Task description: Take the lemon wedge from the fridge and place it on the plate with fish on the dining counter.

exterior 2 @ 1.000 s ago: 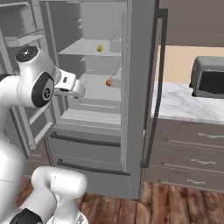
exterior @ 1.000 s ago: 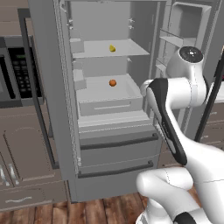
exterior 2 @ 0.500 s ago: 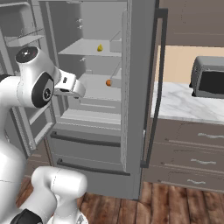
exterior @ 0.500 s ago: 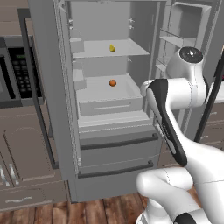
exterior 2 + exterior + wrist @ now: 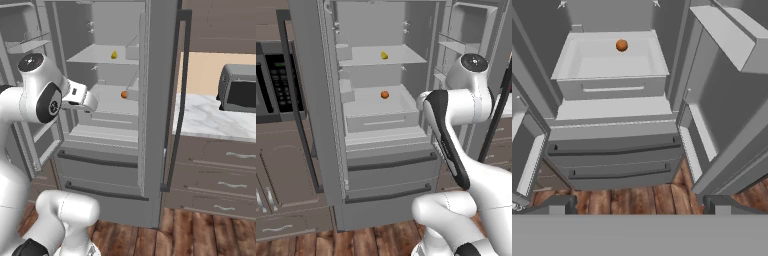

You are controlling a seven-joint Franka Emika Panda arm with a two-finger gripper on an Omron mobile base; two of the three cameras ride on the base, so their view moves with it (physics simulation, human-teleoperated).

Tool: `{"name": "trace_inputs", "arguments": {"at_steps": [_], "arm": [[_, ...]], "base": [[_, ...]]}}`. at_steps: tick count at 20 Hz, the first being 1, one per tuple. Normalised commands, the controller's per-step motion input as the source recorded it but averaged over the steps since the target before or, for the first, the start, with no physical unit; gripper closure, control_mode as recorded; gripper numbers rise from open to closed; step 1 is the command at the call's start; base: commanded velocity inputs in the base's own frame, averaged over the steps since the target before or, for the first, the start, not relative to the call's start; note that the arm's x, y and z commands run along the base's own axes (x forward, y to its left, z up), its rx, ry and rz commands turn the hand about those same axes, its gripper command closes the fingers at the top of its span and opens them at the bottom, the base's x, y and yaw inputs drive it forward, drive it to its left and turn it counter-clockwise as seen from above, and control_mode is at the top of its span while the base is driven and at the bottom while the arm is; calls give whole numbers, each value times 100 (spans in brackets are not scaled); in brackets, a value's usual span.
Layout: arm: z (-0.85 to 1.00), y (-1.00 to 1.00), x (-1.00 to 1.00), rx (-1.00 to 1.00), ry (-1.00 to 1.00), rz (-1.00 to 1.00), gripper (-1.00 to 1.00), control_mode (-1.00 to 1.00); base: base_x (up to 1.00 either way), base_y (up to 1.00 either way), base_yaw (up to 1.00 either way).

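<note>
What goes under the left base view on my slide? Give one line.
Fridge open: lemon wedge on the upper shelf, orange ball in the tray below, arm raised at right.

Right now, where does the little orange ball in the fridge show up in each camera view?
Left base view: the orange ball sits in the tray below the shelf holding the lemon wedge, left of the arm.
Right base view: centre, just left of the door edge, beneath the wedge.
Hand view: top centre, at the back of the pale tray.
Shared landmark: that tray, above the fridge drawers.
</note>
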Motion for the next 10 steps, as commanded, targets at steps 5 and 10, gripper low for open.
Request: {"name": "trace_inputs", "arguments": {"at_steps": [5,10], "arm": [[0,0,0,0,0,0,-100,-100],[0,12,9,-1,0,0,-100,100]], "base": [[0,0,0],[16,16,0]]}}
